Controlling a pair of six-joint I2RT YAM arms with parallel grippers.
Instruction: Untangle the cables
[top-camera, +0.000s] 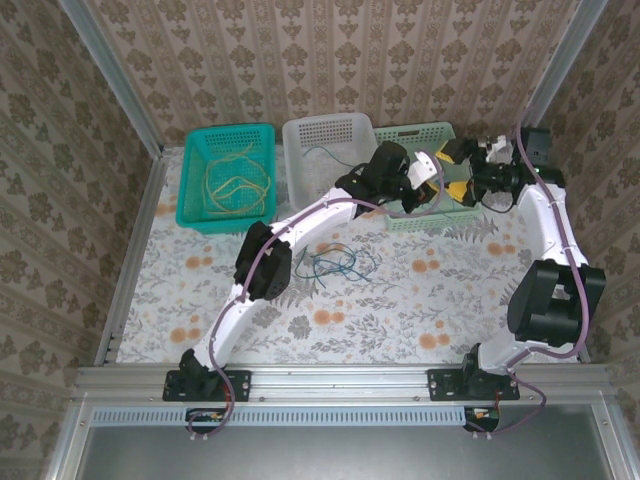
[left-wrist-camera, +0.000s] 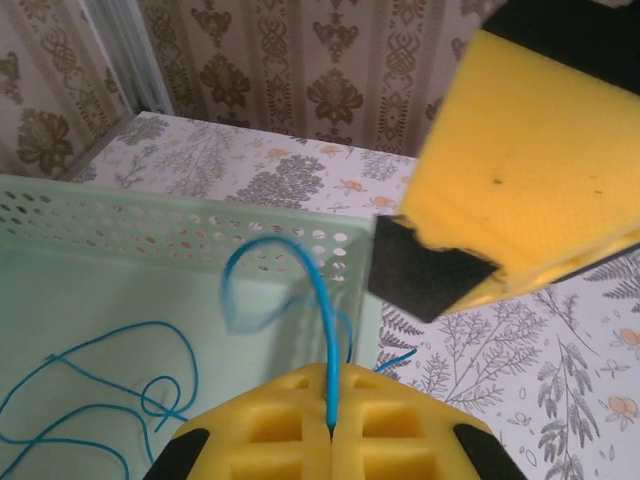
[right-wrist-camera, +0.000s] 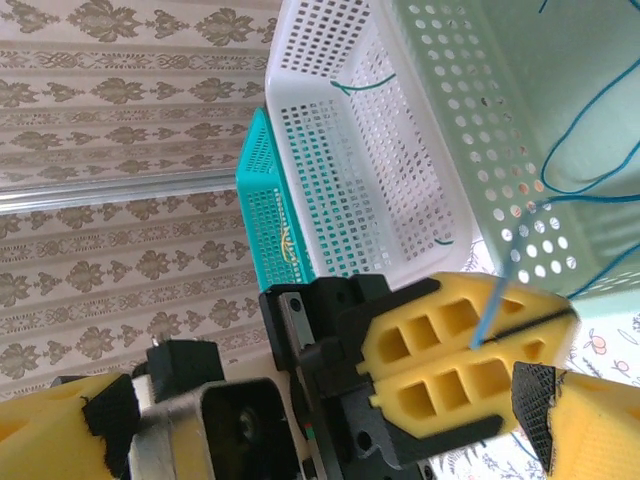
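Along the table's (top-camera: 450, 300) far edge you find three baskets side by side: left basket (top-camera: 192, 190), middle basket (top-camera: 300, 135), right basket (top-camera: 410, 133). Cable loops (top-camera: 235, 182) lie in the left basket, and a lone strand (top-camera: 322, 155) lies in the middle one. The tangle of cables (top-camera: 335, 265) lies mid-table, before the middle basket. Over the right basket's near side, the left gripper (top-camera: 432, 183) pinches a rising strand (left-wrist-camera: 315, 300), between the right gripper's (top-camera: 458, 170) spread fingers.

1. In the left wrist view, the blue cable (left-wrist-camera: 318, 300) vanishes into the closed seam of the left gripper (left-wrist-camera: 330, 440), whose pads are cut off by the bottom edge. The cable's nearer loop is blurred.
2. The pale green basket (left-wrist-camera: 150, 215) runs off the left and bottom edges there.
3. From above, the tangle (top-camera: 330, 265) on the table (top-camera: 450, 300) is too fine to tell which strand crosses which.
4. In the right wrist view, the teal basket (right-wrist-camera: 262, 215) is mostly hidden behind the white basket (right-wrist-camera: 340, 170).
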